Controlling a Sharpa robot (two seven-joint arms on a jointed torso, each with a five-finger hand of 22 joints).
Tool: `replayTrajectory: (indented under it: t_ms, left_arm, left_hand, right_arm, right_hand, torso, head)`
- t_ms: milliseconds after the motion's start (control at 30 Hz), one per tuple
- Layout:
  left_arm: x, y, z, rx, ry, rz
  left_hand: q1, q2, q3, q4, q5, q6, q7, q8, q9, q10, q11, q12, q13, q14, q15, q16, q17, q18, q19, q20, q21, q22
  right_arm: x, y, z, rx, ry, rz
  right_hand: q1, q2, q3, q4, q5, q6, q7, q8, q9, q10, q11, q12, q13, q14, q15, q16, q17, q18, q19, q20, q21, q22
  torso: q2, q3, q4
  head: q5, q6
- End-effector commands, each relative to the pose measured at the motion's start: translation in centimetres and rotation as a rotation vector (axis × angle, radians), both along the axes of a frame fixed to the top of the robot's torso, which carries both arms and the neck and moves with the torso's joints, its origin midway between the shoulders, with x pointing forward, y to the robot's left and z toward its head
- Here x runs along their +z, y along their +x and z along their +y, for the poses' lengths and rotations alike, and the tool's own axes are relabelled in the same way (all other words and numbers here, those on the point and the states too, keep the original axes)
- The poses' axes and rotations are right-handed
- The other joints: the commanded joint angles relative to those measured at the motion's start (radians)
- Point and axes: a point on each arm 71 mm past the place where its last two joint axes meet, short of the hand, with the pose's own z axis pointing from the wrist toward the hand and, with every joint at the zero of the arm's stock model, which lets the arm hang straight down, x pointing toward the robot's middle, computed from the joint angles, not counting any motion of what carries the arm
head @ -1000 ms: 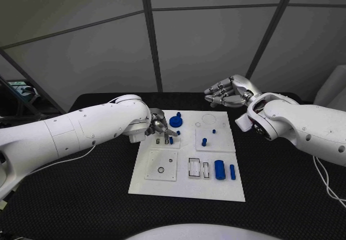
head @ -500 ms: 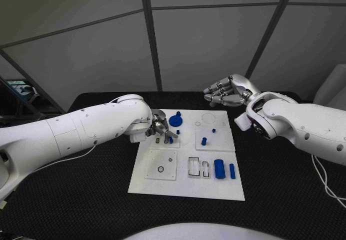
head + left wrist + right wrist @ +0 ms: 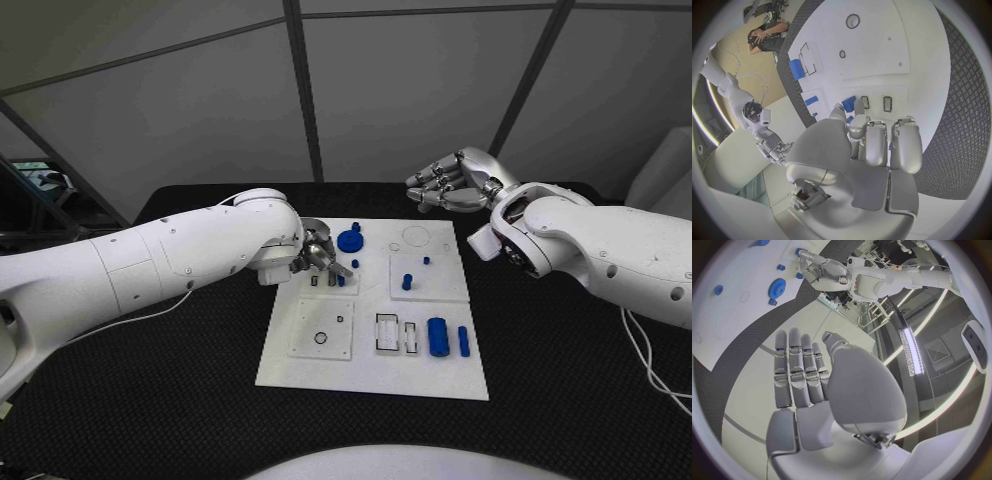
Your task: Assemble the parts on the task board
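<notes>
Left hand (image 3: 320, 253) w/ fingers curled down on task board (image 3: 372, 375), grip unclear; right hand (image 3: 454, 186) raised behind the board, loosely curled, holding nothing.

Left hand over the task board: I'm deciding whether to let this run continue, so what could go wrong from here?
1. The left hand works low over the task board beside a small blue peg and a blue gear; its fingers could knock either one.
2. Its fingers crowd the slots under them in the head view, so a misaligned part might go unnoticed.
3. The right hand hovers beyond the board's far edge, too far to steady anything.
</notes>
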Motion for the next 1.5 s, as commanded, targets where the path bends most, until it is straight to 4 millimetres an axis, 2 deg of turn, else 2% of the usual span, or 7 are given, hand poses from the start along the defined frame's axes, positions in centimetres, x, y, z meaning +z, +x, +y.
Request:
replayTrajectory:
  t_ms: [33,200,367,467,633,733,1500]
  left_arm:
    - [0.1,0.0,0.0,0.005,0.003,-0.004]
    - [0.2,0.0,0.0,0.027,-0.023,-0.002]
    - [0.2,-0.1,0.2,0.043,-0.046,0.012]
    - [0.2,-0.2,0.3,0.049,-0.057,0.020]
    - [0.2,-0.4,0.7,0.061,-0.076,0.035]
    - [0.3,-0.5,0.9,0.068,-0.085,0.031]
    - [1.2,-1.5,2.3,0.122,-0.097,-0.124]
  left_hand:
    - [0.029,0.016,0.025,-0.013,0.006,-0.008,-0.004,0.010,0.014,-0.001,-0.007,-0.002,0.001,0.050,-0.009,-0.007,0.078,-0.073,0.007,-0.005,0.004,0.002]
    - [0.106,0.047,0.108,-0.053,0.012,-0.030,-0.012,0.010,0.034,-0.008,-0.015,-0.011,-0.003,0.050,-0.016,-0.008,0.080,-0.074,0.007,-0.011,0.005,0.007]
    - [0.151,0.027,0.223,-0.083,0.022,-0.050,-0.011,0.003,0.048,-0.021,-0.015,-0.033,-0.018,0.050,-0.017,-0.010,0.081,-0.075,0.007,-0.015,0.007,0.013]
    - [0.144,-0.024,0.354,-0.090,0.040,-0.058,-0.004,0.001,0.063,-0.025,-0.010,-0.049,-0.029,0.051,-0.013,-0.011,0.083,-0.075,0.006,-0.015,0.007,0.015]
    - [0.030,-0.166,0.671,-0.112,0.090,-0.061,0.002,0.021,0.113,-0.019,-0.010,-0.065,-0.045,0.052,-0.003,-0.014,0.086,-0.073,0.003,-0.011,0.006,0.017]
    - [-0.021,-0.193,0.765,-0.142,0.127,-0.061,-0.001,0.034,0.140,-0.012,-0.006,-0.063,-0.044,0.053,-0.010,-0.014,0.088,-0.075,0.003,-0.008,0.007,0.020]
    - [-0.113,-0.229,0.881,-0.236,0.207,-0.048,-0.007,0.058,0.190,0.021,-0.015,-0.028,-0.011,0.054,-0.017,-0.015,0.093,-0.080,0.019,-0.013,0.022,0.052]
  right_arm:
    - [0.1,0.0,0.1,0.008,-0.005,0.002]
    - [0.0,0.1,0.2,0.011,-0.012,0.006]
    - [-0.1,0.1,0.2,0.012,-0.016,0.010]
    - [-0.1,0.1,0.2,0.012,-0.018,0.012]
    - [-0.1,0.2,0.2,0.012,-0.020,0.016]
    - [-0.2,0.2,0.2,0.012,-0.021,0.017]
    - [-0.2,0.3,-0.1,0.005,-0.024,0.020]
  right_hand:
    - [-0.008,-0.001,0.005,-0.001,0.007,-0.001,0.006,-0.006,-0.001,-0.003,0.006,-0.002,-0.002,0.007,0.003,-0.006,-0.002,0.011,0.006,0.004,-0.005,-0.001]
    - [-0.008,-0.002,0.006,-0.002,0.011,-0.003,0.007,-0.007,-0.001,-0.005,0.006,-0.003,-0.004,0.007,0.003,-0.010,-0.003,0.011,0.006,0.004,-0.008,-0.003]
    - [-0.008,-0.002,0.010,-0.005,0.030,-0.005,0.008,-0.007,-0.001,-0.006,0.007,-0.002,-0.010,0.008,0.004,-0.017,-0.007,0.011,0.007,0.005,-0.014,-0.007]
    - [-0.009,-0.003,0.012,-0.006,0.038,-0.006,0.008,-0.007,-0.001,-0.007,0.008,-0.002,-0.012,0.009,0.004,-0.019,-0.008,0.011,0.008,0.005,-0.016,-0.008]
    - [-0.010,-0.004,0.013,-0.007,0.044,-0.006,0.009,-0.007,-0.001,-0.007,0.008,-0.002,-0.014,0.009,0.005,-0.021,-0.009,0.011,0.009,0.005,-0.018,-0.010]
    - [-0.010,-0.004,0.013,-0.007,0.044,-0.006,0.009,-0.007,-0.001,-0.007,0.008,-0.002,-0.014,0.009,0.005,-0.021,-0.009,0.011,0.009,0.005,-0.018,-0.010]
    - [-0.018,-0.004,0.013,-0.004,0.052,-0.007,0.009,-0.006,-0.001,-0.007,0.009,-0.002,-0.017,0.011,0.006,-0.025,-0.011,0.011,0.010,0.006,-0.021,-0.012]
  torso:
    - [0.000,-0.0004,0.0003]
    - [0.000,-0.0007,0.0012]
    - [0.001,-0.0003,0.0010]
    - [0.001,-0.0006,0.0010]
    - [0.000,0.0000,0.0014]
    - [0.000,0.0002,0.0022]
    - [0.001,0.0009,0.0017]
  head:
    - [-0.001,-0.001]
    - [-0.001,-0.002]
    - [0.000,-0.002]
    - [0.000,-0.004]
    - [0.003,-0.005]
    - [0.003,-0.005]
    - [0.017,-0.011]
